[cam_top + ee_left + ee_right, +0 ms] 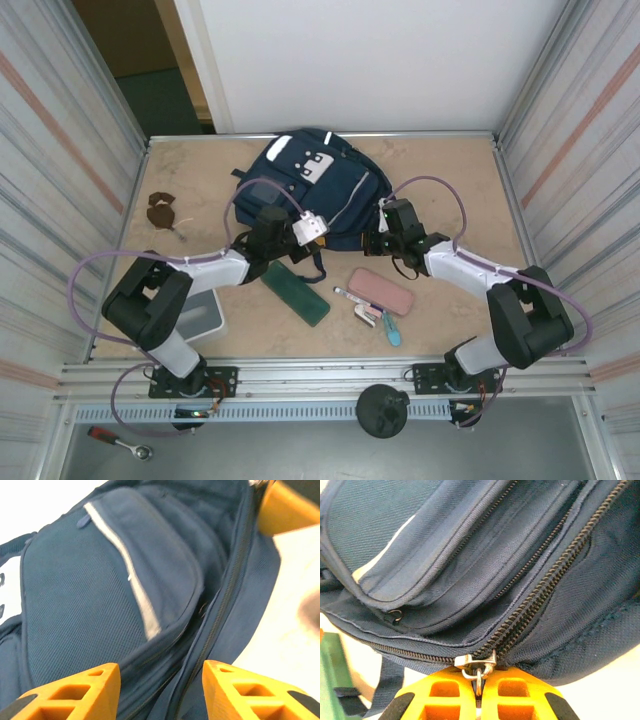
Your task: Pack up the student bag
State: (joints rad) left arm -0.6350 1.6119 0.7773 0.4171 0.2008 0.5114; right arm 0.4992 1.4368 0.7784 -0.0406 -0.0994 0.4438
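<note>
The student bag (318,185) lies flat at the back middle of the table, navy with a white patch and thin pale stripes. My left gripper (270,218) hovers at its near-left edge. In the left wrist view the left gripper (161,692) is open, its orange fingers (75,690) apart over the bag (90,595) and its zipper seam, holding nothing. My right gripper (378,238) is at the bag's near-right edge. Seen from the right wrist, this gripper (479,682) is shut on the metal zipper pull (476,664) of the bag's main zipper (540,595).
A dark green long case (296,292) lies just in front of the bag. A pink pencil pouch (381,291), pens (364,312) and a light blue item (392,330) lie near right. A white box (205,318) sits near left, a brown object (160,210) far left.
</note>
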